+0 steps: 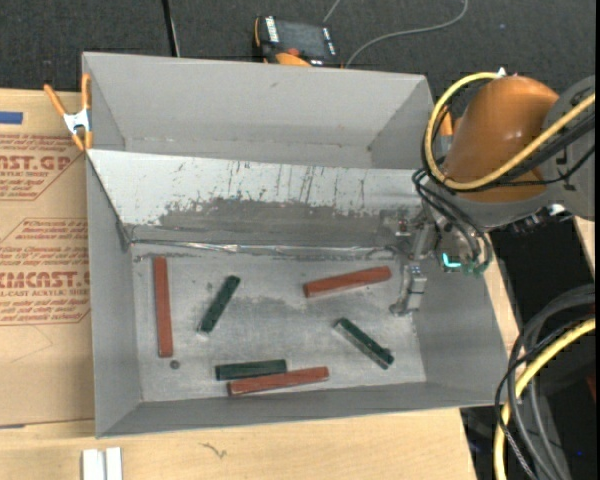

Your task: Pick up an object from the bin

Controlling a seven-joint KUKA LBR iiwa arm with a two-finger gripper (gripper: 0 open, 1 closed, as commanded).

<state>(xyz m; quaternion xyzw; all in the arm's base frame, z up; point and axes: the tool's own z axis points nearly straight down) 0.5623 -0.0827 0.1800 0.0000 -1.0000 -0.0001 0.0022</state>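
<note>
The grey metal bin (pixel 110 268) has a sloping right wall, and the gripper (pixel 411 296) hangs close to it, just right of the long red rectangular bar (pixel 347 283), the likeliest pick. I cannot tell whether its grip is released or clenched. Going down here could scrape the wall or push the bar's end aside. A smaller dark green bar (pixel 365 343) lies nearer.

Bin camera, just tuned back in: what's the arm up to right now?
The arm has its pincer down at the right side of the bin, beside the right end of a red stick lying near the middle. A dark green stick lies just in front of it. Nothing is picked yet: all six sticks, three red and three dark green, lie flat on the bin floor.
</note>
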